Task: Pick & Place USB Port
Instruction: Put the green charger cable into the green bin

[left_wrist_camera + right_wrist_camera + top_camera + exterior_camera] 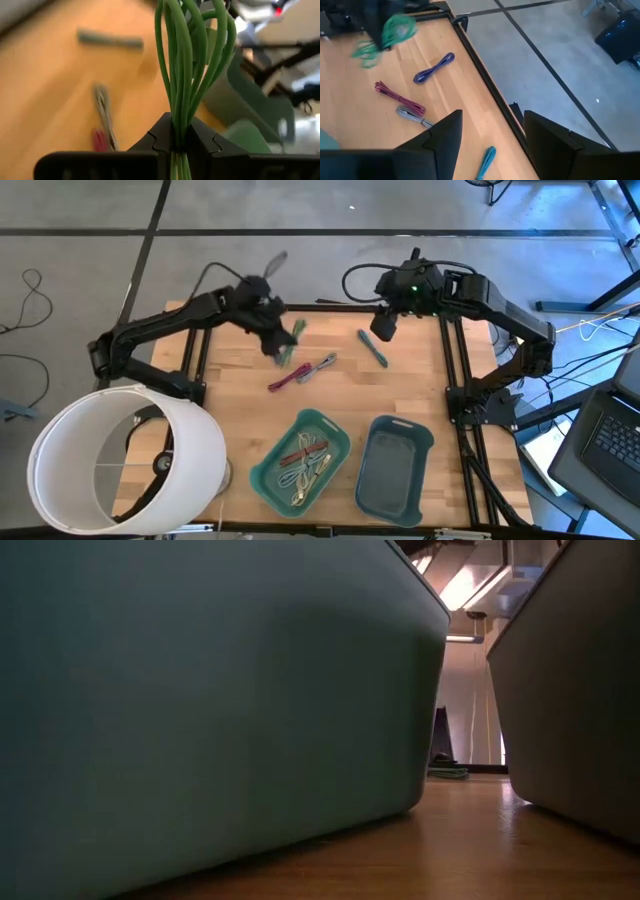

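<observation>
My left gripper (pixel 277 340) is over the table's far left part, shut on a coiled green cable (pixel 293 338), which shows blurred in the right wrist view (pixel 395 29). My right gripper (pixel 383 330) hangs open over the far right part, its fingers (pixel 445 132) holding nothing. Flat on the wood lie a pink cable (pixel 284 378), a grey cable (pixel 319 366) and a teal cable (pixel 373 347). A blue cable (pixel 435 67) shows only in the right wrist view. The low view shows neither gripper. My left gripper pinches the green cable's bunched strands (pixel 178 131) between its two fingers, several strands together. The loops (pixel 192 45) fan out beyond the fingertips. The bundle appears lifted off the table.
A teal bin (pixel 268 480) with several cables in it and a grey-blue bin (pixel 395 465) stand near the front edge; their walls fill the low view. A large white cylinder (pixel 120 455) sits at the front left. Bare wood lies between the loose cables and the bins.
</observation>
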